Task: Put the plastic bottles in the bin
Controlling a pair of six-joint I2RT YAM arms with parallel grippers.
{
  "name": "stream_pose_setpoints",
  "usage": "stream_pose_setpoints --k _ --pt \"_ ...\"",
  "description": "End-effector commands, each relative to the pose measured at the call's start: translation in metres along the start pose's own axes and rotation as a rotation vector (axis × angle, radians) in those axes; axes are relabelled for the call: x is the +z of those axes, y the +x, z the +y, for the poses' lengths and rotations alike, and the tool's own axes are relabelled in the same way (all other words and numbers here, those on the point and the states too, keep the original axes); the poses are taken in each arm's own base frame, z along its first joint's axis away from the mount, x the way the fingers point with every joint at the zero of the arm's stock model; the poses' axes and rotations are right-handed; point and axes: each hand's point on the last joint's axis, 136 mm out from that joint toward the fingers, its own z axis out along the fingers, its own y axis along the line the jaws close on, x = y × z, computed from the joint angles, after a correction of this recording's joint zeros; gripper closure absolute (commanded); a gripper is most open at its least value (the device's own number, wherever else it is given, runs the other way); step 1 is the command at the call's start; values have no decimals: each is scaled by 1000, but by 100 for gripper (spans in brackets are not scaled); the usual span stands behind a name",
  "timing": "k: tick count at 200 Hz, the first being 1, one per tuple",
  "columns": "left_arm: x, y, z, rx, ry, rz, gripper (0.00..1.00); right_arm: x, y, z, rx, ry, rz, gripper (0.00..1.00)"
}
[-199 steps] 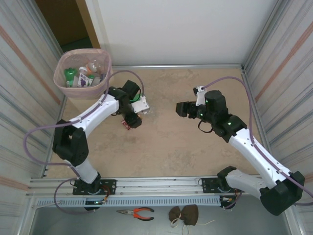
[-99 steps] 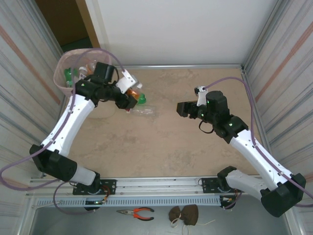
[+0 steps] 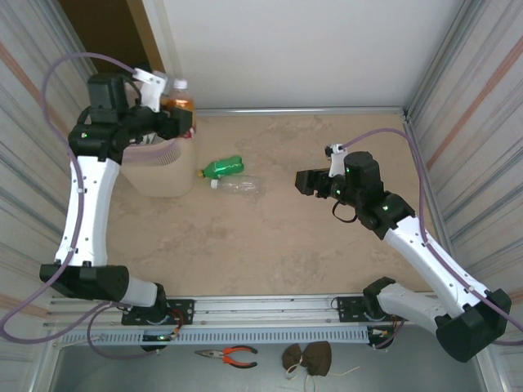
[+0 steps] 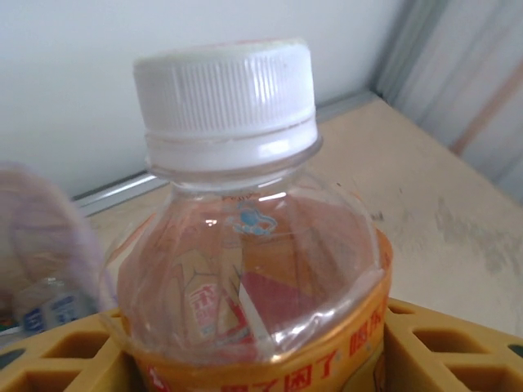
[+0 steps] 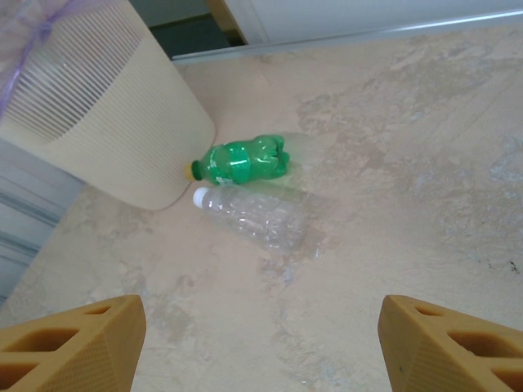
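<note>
Orange-labelled bottle (image 4: 249,269) is pinched by left gripper (image 3: 169,122) over far-left bin (image 3: 157,171), release due next; right gripper (image 5: 261,347) stands spread.

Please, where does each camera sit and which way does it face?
Top: above and behind the arms, looking down on the table; left arm, right arm show, left tool near the bin.
Left wrist: on the left arm, looking along left fingers at the held bottle.
Right wrist: on the right arm, looking down past right fingers at green bottle and clear bottle.
Top and right wrist share bin and lying bottles.
</note>
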Motion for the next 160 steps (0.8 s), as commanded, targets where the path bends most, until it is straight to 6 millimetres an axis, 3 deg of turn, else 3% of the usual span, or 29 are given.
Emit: stream_pose_setpoints --k 1,31,68,102,141,160 --pt "-15 -35 26 -180 -27 -128 42 -3 1 -1 -16 6 -5 26" --pt "-16 -44 79 -376 -64 -211 43 -1 3 -3 -15 10 -2 26" --pt "-6 -45 128 -630 -127 -293 45 5 5 -4 -5 5 6 26" --pt "6 -21 172 -961 -275 -303 48 8 7 -5 -9 9 7 26" --pt "23 8 202 -1272 -366 -291 42 11 8 -6 -10 9 15 26" --pt "28 13 215 -1363 -383 -310 43 13 9 -7 -7 9 16 26"
